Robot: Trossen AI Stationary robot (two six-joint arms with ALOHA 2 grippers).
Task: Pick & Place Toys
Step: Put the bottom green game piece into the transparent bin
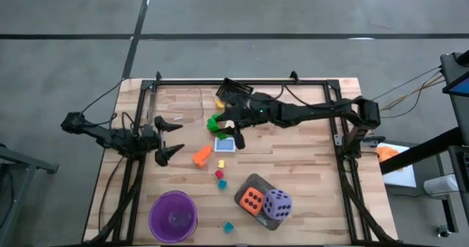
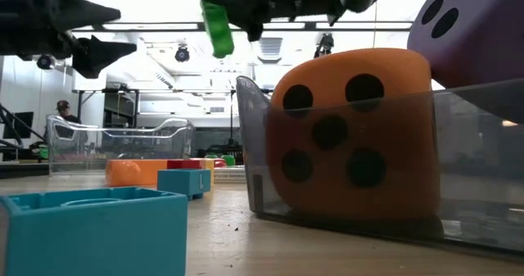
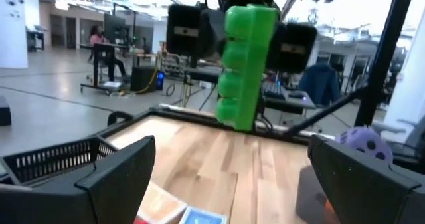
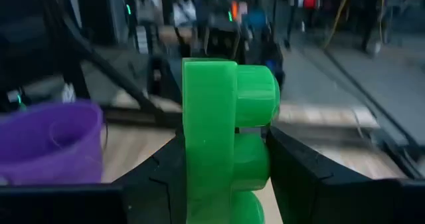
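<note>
High view. The right gripper [image 1: 220, 122] reaches across the light wooden slatted table [image 1: 300, 159] and is clamped on a bright green studded plastic building block [image 1: 213, 121], carried clear of the tabletop near the far middle. Just beside it on the near side lies a small white-edged blue card [image 1: 226, 144], then an orange plastic block [image 1: 202, 156], and a small red block [image 1: 219, 174] with a small teal block [image 1: 222, 184]. A yellow block [image 1: 219, 103] lies on the far side of the gripper. A grey tray [image 1: 258, 182] holds an orange foam die with dark dots [image 1: 251, 199] and a purple foam die [image 1: 277, 203], touching. A round purple bowl [image 1: 174, 216] stands at the near left edge, with another teal block [image 1: 228, 227] between it and the tray. The left gripper [image 1: 174, 138] waits at the left, fingers spread wide, holding nothing.

Low view. The tray wall [image 2: 254, 137] and the orange die [image 2: 348, 137] fill the right side; a large teal block [image 2: 94, 227] stands nearest the camera. The green block [image 2: 214, 22] hangs overhead.

Left wrist view. The green block [image 3: 244, 64] hangs upright between the two dark pads of the right gripper [image 3: 244, 41], above bare wood planks; an open workshop with desks lies behind.

Right wrist view. The green block [image 4: 222, 151] shows round studs on one side, pinched between the fingers [image 4: 305, 177]; the purple bowl [image 4: 50, 141] stands beyond.
</note>
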